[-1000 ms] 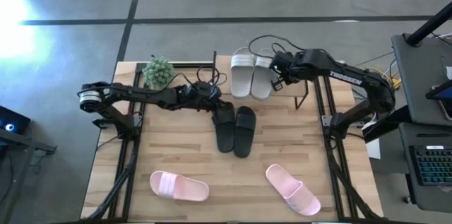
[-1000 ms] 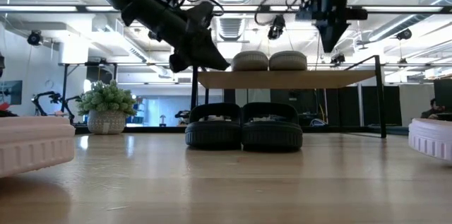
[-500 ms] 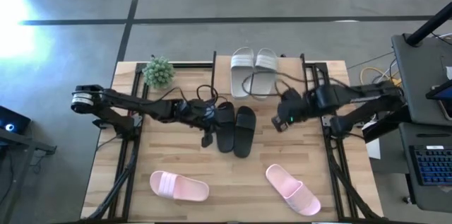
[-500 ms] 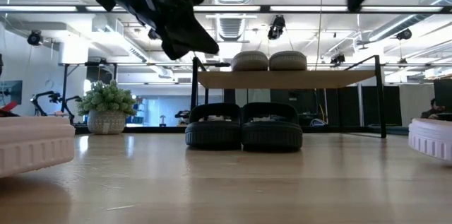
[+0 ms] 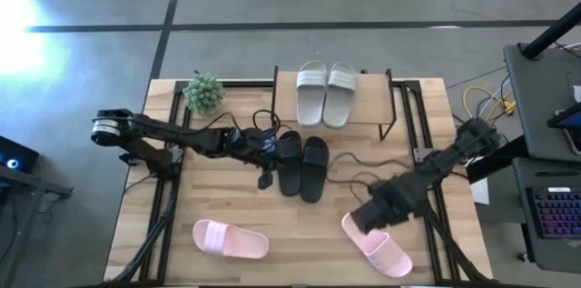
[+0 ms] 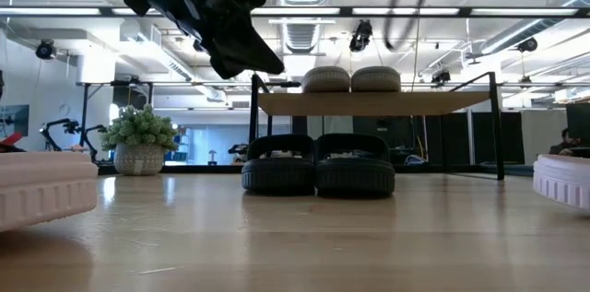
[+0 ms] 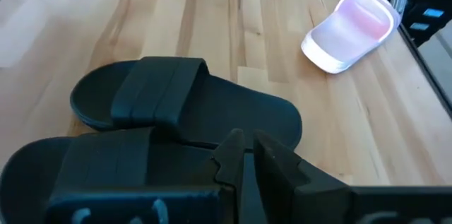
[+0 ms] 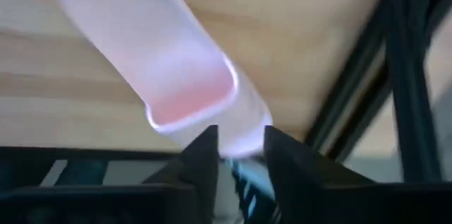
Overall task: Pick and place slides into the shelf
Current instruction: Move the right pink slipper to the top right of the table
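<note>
The right gripper is hanging over the near right part of the light wooden table, just above the heel end of one pink rubber slide sandal, its fingers spread a little apart with the sandal between and ahead of them. The likely step is picking this pink sandal; to do it well, the fingers should be widening further and settling across the wide strap, not the sole's edge, before pressing in.

The other pink slide sandal is lying near the near left corner. The pale grey-white pair is sitting on the small wooden-topped shelf at the far edge, and the black pair is lying at its foot.

The left gripper is waiting pressed shut beside the black pair, holding nothing.
</note>
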Available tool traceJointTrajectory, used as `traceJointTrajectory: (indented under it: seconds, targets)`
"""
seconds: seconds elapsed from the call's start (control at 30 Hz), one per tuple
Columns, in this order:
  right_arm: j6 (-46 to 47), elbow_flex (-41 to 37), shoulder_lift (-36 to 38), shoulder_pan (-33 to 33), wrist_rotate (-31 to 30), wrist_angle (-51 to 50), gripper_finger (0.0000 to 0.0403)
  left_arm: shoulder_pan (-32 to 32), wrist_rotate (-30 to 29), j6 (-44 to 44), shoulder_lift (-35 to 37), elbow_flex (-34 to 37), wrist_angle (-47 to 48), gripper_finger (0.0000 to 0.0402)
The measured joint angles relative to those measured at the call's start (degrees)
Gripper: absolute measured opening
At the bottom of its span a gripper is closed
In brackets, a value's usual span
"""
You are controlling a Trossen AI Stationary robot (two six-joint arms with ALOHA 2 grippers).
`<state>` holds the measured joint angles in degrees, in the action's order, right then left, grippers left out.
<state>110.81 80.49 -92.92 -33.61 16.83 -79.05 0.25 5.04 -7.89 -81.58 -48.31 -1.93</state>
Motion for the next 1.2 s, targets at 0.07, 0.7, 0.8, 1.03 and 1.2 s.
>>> traceJointTrajectory:
  seconds: [0.07,0.7,0.8,1.03,1.2]
  targets:
    - [4.48,0.0,-1.8,-1.36,4.11,0.79,0.0124,0.0,0.0,0.98,0.0,0.0,0.0,0.0018]
    - [25.54,1.7,-13.32,-3.54,11.65,15.14,0.0191,0.02,0.61,8.61,-0.02,3.98,1.86,0.0018]
    - [25.73,1.77,-14.91,-3.52,11.64,15.04,0.0191,0.02,0.66,10.18,-0.02,4.0,1.93,0.0018]
    - [27.27,1.73,-17.88,-3.32,11.66,12.95,0.0191,0.02,0.7,11.73,-0.02,4.0,2.05,0.0018]
    - [27.2,1.82,-18.7,-2.82,11.67,13.53,0.019,0.04,0.72,11.81,-0.02,4.0,2.05,0.0018]
